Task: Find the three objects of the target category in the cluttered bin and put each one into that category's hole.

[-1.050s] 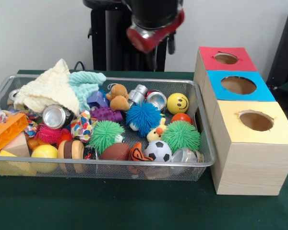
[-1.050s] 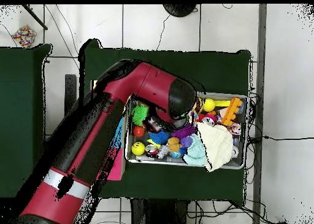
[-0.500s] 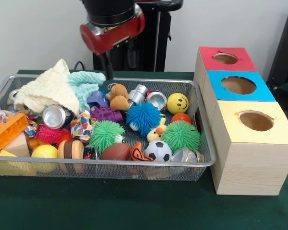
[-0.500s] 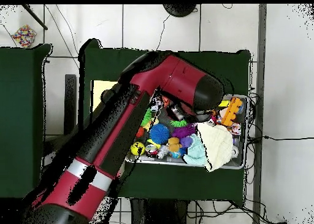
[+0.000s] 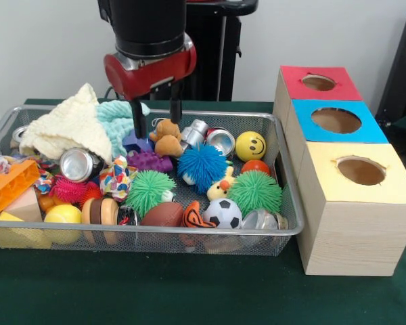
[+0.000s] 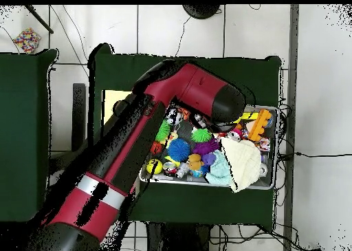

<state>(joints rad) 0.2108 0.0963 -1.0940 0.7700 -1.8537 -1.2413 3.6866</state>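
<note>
The pincer (image 5: 158, 118) hangs with fingers apart over the bin's (image 5: 284, 223) near side, well in front of a brown teddy (image 5: 166, 137) that sits upright. A can (image 5: 79, 164) lies beside the cloths (image 5: 74, 125), its end facing forward.

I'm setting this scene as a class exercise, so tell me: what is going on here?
A Sawyer arm's gripper hangs open and empty over the near side of a wire bin crammed with toys, higher than and in front of a small brown teddy bear and a purple toy. Beside the bin stand three wooden boxes with holes, topped red, blue and yellow. Nothing is being carried.
</note>
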